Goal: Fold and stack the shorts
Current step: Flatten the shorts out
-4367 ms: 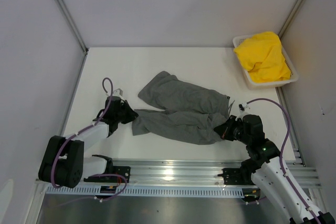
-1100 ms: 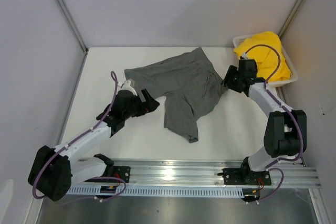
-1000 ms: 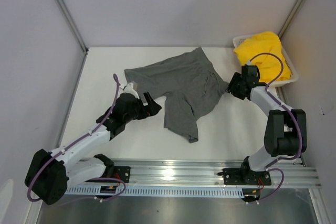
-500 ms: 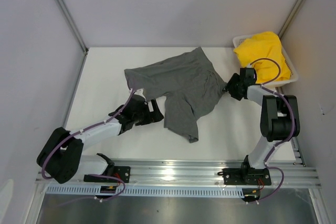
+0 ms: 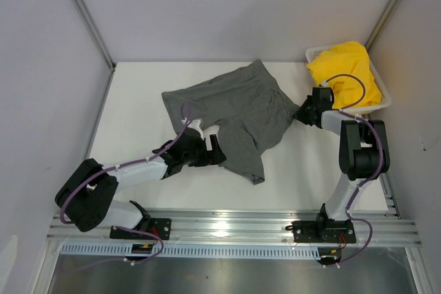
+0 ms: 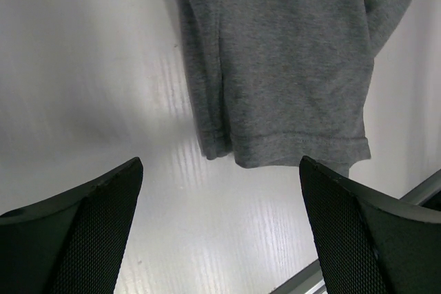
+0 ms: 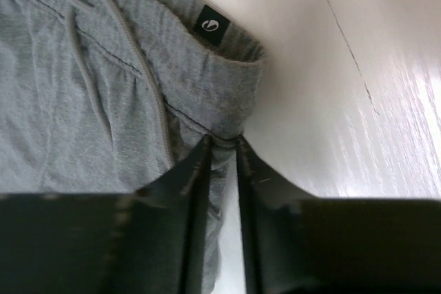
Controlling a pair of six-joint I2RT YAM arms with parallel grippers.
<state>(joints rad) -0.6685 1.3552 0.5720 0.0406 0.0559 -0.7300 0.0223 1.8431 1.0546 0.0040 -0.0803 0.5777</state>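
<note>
The dark grey shorts (image 5: 238, 108) lie spread across the middle of the table, one leg reaching toward the near edge. My left gripper (image 5: 215, 151) is open at that leg's left side. In the left wrist view the leg's hem (image 6: 289, 146) lies just beyond the left gripper (image 6: 220, 225), with only bare table between its fingers. My right gripper (image 5: 304, 112) is at the shorts' right edge. Its narrow jaws pinch the waistband (image 7: 207, 87) at the right gripper (image 7: 222, 141), below a black tag (image 7: 212, 25). The yellow shorts (image 5: 346, 74) are heaped in the basket.
A white mesh basket (image 5: 316, 53) stands in the far right corner against the wall. Grey walls enclose the table on three sides. A metal rail (image 5: 227, 222) runs along the near edge.
My left gripper has slid right and nearer, to the shorts' near leg, and opened. My right gripper has moved well toward the far side and closed on the waistband edge.
</note>
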